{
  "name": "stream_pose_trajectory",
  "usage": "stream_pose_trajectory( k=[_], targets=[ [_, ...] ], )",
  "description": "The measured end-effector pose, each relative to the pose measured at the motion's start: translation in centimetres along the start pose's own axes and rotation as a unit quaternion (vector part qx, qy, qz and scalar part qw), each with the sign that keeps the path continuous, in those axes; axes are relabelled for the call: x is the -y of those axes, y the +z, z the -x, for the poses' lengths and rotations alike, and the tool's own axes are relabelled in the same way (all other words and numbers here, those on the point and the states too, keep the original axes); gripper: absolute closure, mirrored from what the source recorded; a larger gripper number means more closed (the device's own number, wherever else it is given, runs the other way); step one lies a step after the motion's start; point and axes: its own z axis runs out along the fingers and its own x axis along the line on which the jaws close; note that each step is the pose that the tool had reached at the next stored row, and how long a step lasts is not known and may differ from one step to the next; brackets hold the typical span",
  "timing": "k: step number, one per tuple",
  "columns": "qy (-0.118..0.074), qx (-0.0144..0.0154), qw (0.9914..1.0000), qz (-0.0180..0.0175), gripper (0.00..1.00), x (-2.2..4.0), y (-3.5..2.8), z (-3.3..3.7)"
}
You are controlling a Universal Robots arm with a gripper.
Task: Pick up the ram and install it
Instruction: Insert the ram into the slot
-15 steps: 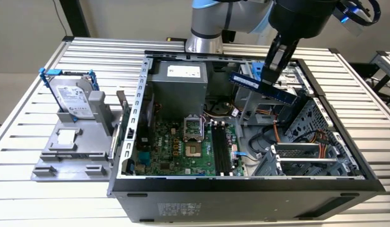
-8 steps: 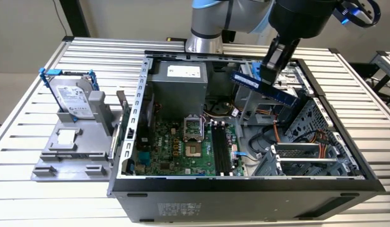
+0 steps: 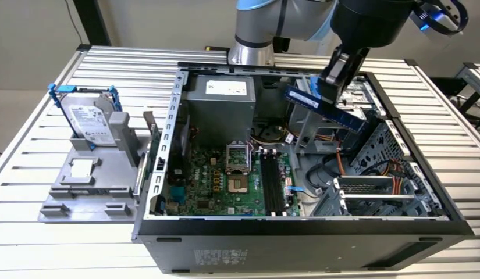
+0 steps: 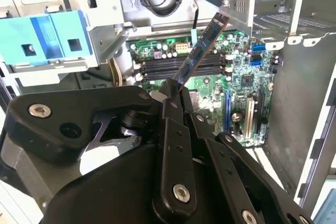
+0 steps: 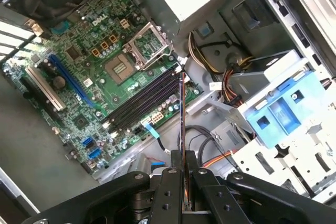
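Note:
My gripper (image 3: 325,86) hangs over the open computer case (image 3: 158,174), shut on the ram (image 3: 327,109), a long blue stick with black chips. The stick is held in the air, tilted, above the case's back right part, well above the motherboard (image 3: 216,186). In the second wrist view the ram (image 4: 200,50) sticks out from the black fingers (image 4: 172,109) toward the long black memory slots (image 4: 178,66). The first wrist view has the ram (image 5: 181,109) edge-on, reaching from the gripper (image 5: 184,157) toward the slots (image 5: 142,100). The slots (image 3: 272,186) are bare.
A silver hard drive in a blue frame (image 3: 92,119) stands on a grey fixture (image 3: 84,186) at the exterior view's left. Inside the case are the power supply (image 3: 220,102), loose cables (image 3: 337,165) and a metal drive cage (image 3: 379,186). A blue plastic bracket (image 5: 283,114) sits beside the motherboard.

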Motion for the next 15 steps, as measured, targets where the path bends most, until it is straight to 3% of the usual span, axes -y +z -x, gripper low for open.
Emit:
stream_pose_trajectory(
  k=[9, 15],
  targets=[
    [0.028, 0.0003, 0.99962, -0.0008, 1.0, -0.03, 0.0, -0.03],
    [0.06, 0.0006, 0.9982, -0.0018, 1.0, -0.03, 0.0, -0.03]
  ],
)
